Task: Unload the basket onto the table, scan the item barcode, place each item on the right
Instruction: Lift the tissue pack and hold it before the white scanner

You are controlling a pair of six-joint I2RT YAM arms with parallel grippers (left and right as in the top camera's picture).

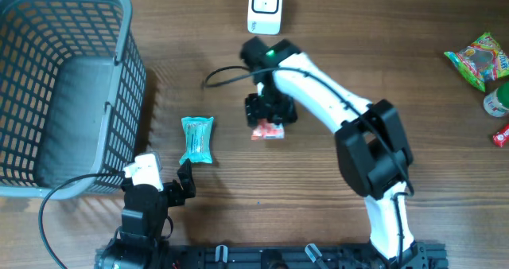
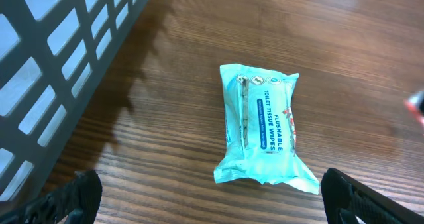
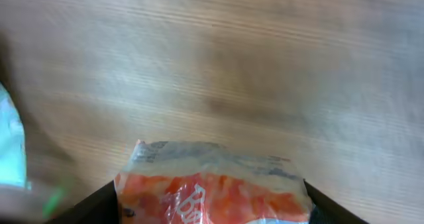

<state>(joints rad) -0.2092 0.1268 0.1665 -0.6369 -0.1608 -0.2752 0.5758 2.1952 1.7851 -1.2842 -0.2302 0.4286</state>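
An orange and clear plastic packet [image 3: 212, 184] sits between the fingers of my right gripper [image 3: 212, 214]; the gripper is still part open and not yet shut on it. From overhead the packet [image 1: 268, 131] pokes out under the right gripper [image 1: 270, 110], mid-table. The white barcode scanner [image 1: 265, 6] stands at the far edge, beyond that gripper. A teal pack of wipes [image 2: 265, 124] lies flat on the wood just ahead of my left gripper [image 2: 215, 207], which is open and holds nothing. No barcode shows on the packet.
A grey plastic basket [image 1: 119, 54] fills the left side, its wall close to the left arm. At the right edge lie a green snack bag [image 1: 479, 58], a small bottle [image 1: 497, 102] and a red item [image 1: 501, 134]. A black cable [image 1: 219, 78] loops near the scanner.
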